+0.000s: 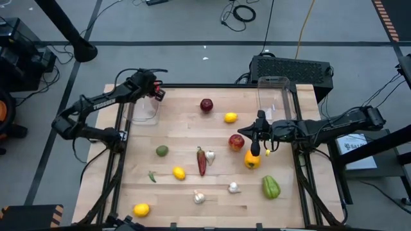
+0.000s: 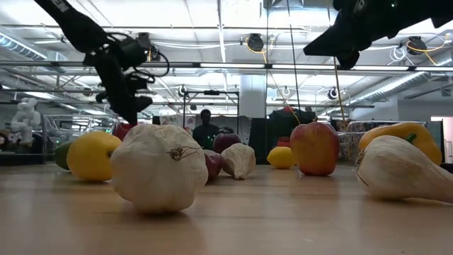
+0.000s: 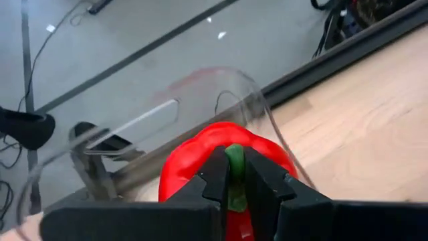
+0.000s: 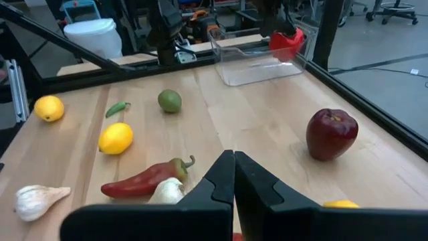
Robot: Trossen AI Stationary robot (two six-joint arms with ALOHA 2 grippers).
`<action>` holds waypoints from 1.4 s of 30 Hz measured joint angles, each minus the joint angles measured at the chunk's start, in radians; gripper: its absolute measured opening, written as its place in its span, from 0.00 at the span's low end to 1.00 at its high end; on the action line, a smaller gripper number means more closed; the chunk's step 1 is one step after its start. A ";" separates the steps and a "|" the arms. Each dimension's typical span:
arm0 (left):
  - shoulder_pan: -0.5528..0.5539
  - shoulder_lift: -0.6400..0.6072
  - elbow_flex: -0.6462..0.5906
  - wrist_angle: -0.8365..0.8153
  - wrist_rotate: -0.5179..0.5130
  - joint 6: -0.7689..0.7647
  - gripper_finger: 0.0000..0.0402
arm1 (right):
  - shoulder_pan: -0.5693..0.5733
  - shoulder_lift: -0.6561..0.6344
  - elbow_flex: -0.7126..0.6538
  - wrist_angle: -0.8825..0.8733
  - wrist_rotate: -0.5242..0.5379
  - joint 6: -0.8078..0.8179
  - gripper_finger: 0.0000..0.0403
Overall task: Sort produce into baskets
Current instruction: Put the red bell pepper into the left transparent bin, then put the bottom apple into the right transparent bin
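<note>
My left gripper (image 1: 155, 90) is at the table's far left, shut on a red pepper (image 3: 200, 157) above the left clear basket (image 1: 144, 113), whose rim (image 3: 160, 110) shows behind it in the left wrist view. My right gripper (image 1: 257, 136) is shut and empty, raised beside a red apple (image 1: 236, 142) and a yellow pepper (image 1: 252, 160). The right clear basket (image 1: 275, 96) stands at the far right. Lemons (image 1: 178, 172), a red chili (image 1: 201, 160), garlic (image 1: 199, 197), a lime (image 1: 162, 151), a dark apple (image 1: 206, 104) and a green pepper (image 1: 270, 187) lie on the table. My left gripper pinches the red pepper's green stem (image 3: 235, 161) between its two fingers. The fingers come from above, slanting down. The pepper hangs below the fingers, stem up, lifted clear of the table, at the basket's rim.
A black box with cables (image 1: 292, 67) sits behind the right basket. The table's wooden top (image 1: 186, 128) is bare between the left basket and the dark apple. A person (image 2: 206, 127) stands in the room beyond the table.
</note>
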 joint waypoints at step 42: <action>-0.213 -0.435 0.001 -0.188 0.080 -0.209 0.49 | -0.032 0.022 0.000 0.144 0.184 -0.104 0.00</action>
